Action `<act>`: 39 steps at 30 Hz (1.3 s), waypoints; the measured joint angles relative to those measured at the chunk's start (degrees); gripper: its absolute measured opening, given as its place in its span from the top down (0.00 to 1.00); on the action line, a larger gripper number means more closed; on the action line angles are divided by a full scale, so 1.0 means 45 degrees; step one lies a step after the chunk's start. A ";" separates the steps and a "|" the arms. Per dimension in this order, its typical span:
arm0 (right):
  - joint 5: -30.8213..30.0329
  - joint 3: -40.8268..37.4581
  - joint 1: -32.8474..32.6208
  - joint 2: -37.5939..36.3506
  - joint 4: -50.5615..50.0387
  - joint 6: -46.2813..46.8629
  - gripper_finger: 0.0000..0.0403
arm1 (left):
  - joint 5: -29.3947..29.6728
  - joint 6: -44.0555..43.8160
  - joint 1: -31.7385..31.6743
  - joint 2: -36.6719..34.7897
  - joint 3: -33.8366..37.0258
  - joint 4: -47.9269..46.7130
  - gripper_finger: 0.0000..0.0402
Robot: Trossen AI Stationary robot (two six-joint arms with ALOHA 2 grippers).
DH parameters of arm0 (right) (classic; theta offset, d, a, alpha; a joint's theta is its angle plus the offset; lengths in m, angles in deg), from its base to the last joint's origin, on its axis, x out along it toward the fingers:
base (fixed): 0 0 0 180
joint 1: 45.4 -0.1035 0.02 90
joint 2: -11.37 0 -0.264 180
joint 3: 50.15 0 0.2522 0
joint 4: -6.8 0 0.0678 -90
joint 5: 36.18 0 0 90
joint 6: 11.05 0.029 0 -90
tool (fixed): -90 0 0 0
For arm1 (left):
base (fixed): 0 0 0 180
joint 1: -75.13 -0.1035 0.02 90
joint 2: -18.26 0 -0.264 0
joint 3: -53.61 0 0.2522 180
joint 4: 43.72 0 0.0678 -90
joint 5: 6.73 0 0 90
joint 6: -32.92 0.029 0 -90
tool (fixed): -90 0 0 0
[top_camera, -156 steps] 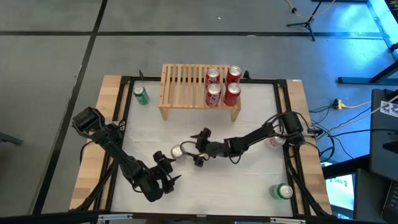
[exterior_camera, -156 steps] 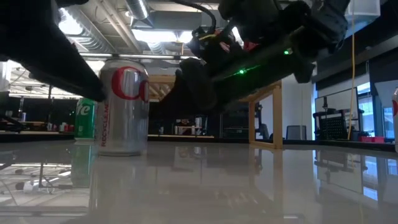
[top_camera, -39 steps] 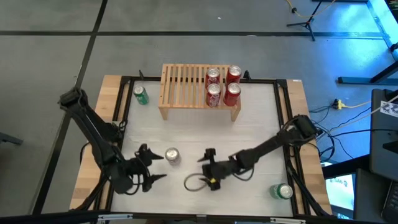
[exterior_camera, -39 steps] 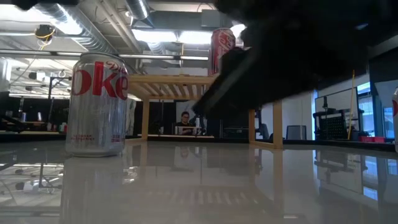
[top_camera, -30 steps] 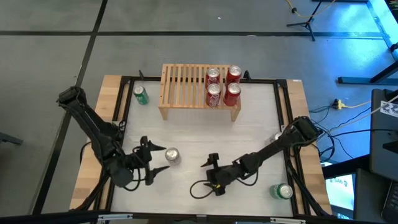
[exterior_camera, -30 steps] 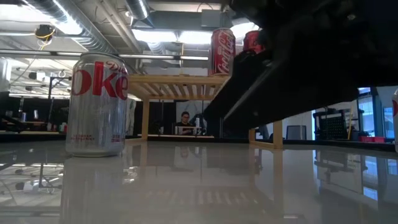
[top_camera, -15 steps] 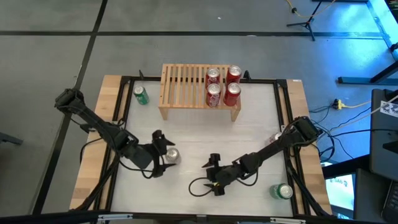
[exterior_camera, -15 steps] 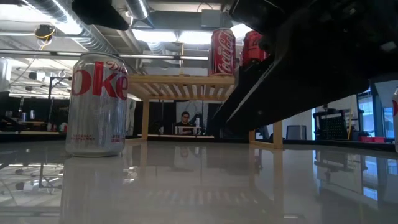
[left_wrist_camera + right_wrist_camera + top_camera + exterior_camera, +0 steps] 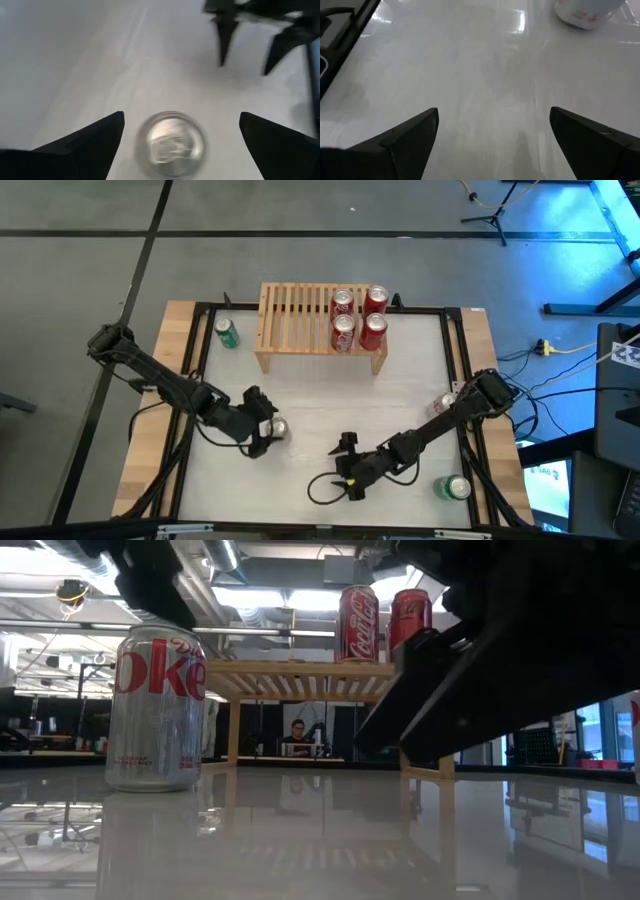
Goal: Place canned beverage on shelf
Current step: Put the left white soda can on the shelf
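Four red cans (image 9: 358, 317) already on light-wood slatted shelf (image 9: 295, 316). My left gripper (image 9: 266, 426) spread wide over upright silver can (image 9: 171, 145), not yet gripped; right gripper (image 9: 348, 463) also wide apart, empty.

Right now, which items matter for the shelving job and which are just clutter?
In play:
silver can, under the open left end effector
shelf, holding four red cans

Lying about:
green can, back left
green can, front right
right end effector, open, empty
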 joint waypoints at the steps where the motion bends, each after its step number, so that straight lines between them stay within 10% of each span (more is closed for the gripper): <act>1: 0.0000 0.0000 -0.0007 0.0000 0.0005 0.0011 0.05 | -0.0087 0.0156 -0.0141 0.0058 0.0000 -0.0134 0.04; 20: 0.0014 0.0000 -0.0022 0.0005 -0.0067 0.0346 0.05 | -0.0830 0.0645 -0.0574 0.2044 0.0010 -0.0624 0.05; 39: 0.0164 -0.0005 -0.0017 0.0010 -0.0068 0.0785 0.05 | -0.0978 0.2959 -0.0712 0.2273 -0.2076 -0.1745 0.31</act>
